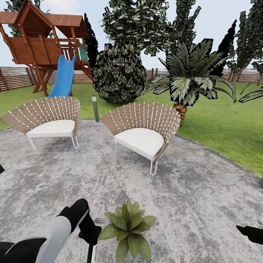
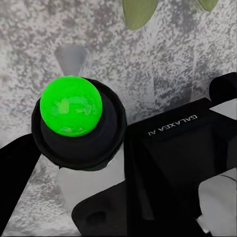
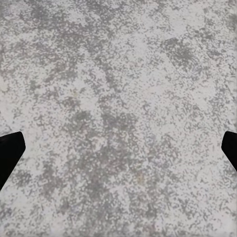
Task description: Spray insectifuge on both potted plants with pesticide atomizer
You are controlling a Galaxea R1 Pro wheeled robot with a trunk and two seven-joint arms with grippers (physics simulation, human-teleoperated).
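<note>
A potted plant point(image 1: 128, 226) with broad light-green leaves stands on the grey paved patio point(image 1: 190, 190) just in front of me. Right beside it, my left gripper point(image 1: 89, 232) is shut on the pesticide atomizer point(image 1: 99, 221), whose whitish nozzle points toward the leaves. In the left wrist view the atomizer point(image 2: 71, 59) shows a grey cone tip, a black round head and a bright green ball point(image 2: 71, 104) on top, and a leaf point(image 2: 138, 12) lies just beyond the tip. My right gripper point(image 3: 118, 153) is open over bare paving, its dark fingertips point(image 3: 10, 153) wide apart.
Two woven chairs with white cushions point(image 1: 53, 122) point(image 1: 142, 135) stand on the patio ahead. Behind them are a short grey bollard point(image 1: 95, 108), a big variegated shrub point(image 1: 118, 73), a palm point(image 1: 190, 84), lawn point(image 1: 219, 124) and a wooden playset with a blue slide point(image 1: 64, 76).
</note>
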